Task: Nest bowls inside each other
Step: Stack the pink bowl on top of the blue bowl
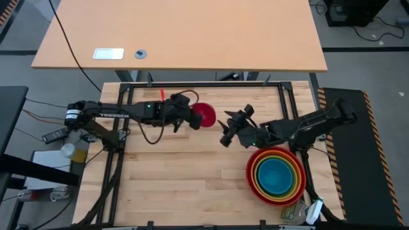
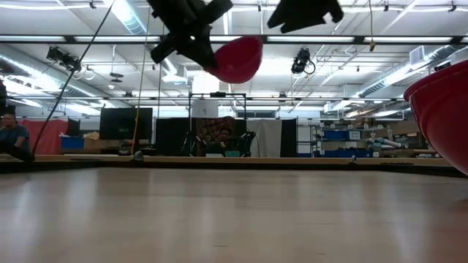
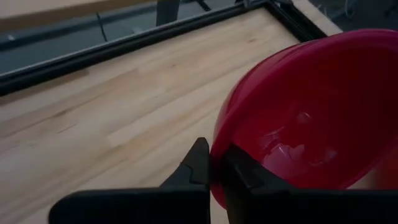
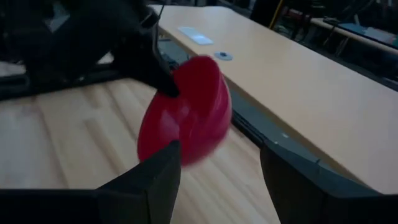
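The magenta-pink bowl (image 1: 206, 117) hangs in the air over the far middle of the table, with my left gripper (image 1: 193, 119) shut on its rim. It also shows in the low view as the pink bowl (image 2: 238, 58), high above the table. My right gripper (image 1: 225, 131) stands open just right of it, pointing at the bowl's outer side (image 4: 186, 115), its fingers apart from the bowl. At the near right sits a nested stack (image 1: 276, 176): red outermost, then orange, lime green, and blue inside. My left gripper pinches the pink bowl's wall at the rim (image 3: 216, 146), one finger (image 3: 199, 165) outside and one finger (image 3: 242, 177) inside. The fingers come from the table's left, slanting down. The bowl is lifted clear of the table and tilted, its rounded bottom toward my right gripper.
A black metal frame (image 1: 192, 84) runs around the wooden top. Beyond it stands a second table (image 1: 179, 38) with a white device (image 1: 108, 53). Bare wood lies in the middle and near left (image 1: 185, 185). Small clutter (image 1: 300, 214) lies by the stack's near side.
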Tool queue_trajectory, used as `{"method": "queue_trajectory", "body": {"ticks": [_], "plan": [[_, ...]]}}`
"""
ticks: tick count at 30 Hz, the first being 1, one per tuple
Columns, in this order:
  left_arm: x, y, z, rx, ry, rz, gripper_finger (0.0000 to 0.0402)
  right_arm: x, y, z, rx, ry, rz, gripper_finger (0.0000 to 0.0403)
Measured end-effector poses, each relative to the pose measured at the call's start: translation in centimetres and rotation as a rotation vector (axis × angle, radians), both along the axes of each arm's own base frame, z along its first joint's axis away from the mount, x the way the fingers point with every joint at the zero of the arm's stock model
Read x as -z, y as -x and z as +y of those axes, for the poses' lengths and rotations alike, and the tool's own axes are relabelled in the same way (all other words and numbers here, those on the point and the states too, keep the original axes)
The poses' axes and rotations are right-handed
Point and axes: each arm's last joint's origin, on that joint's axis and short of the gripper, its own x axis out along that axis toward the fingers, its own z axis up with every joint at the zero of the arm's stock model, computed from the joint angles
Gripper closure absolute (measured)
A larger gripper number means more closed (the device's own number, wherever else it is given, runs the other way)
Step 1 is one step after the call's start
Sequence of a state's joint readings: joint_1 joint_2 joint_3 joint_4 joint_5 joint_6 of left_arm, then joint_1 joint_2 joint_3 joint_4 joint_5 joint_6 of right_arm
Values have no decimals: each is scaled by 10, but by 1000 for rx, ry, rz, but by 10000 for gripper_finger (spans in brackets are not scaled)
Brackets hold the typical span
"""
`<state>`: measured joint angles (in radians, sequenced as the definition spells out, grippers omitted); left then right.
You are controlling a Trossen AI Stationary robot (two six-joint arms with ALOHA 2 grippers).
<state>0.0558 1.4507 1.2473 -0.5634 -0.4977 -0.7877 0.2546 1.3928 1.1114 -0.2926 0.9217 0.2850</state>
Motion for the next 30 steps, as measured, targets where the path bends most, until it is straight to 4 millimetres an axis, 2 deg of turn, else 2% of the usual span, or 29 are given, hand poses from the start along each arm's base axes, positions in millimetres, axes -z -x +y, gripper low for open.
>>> {"method": "queue_trajectory", "body": {"ticks": [6,15,30], "plan": [[4,-17,-15,-37,-51,-53,387,3,-13,-14,47,1,-41,174],[-3,-23,-25,-117,-50,-198,383,8,-17,-17,46,24,-8,178],[4,-36,-29,-83,14,-263,371,9,-18,-21,127,67,-10,302]]}}
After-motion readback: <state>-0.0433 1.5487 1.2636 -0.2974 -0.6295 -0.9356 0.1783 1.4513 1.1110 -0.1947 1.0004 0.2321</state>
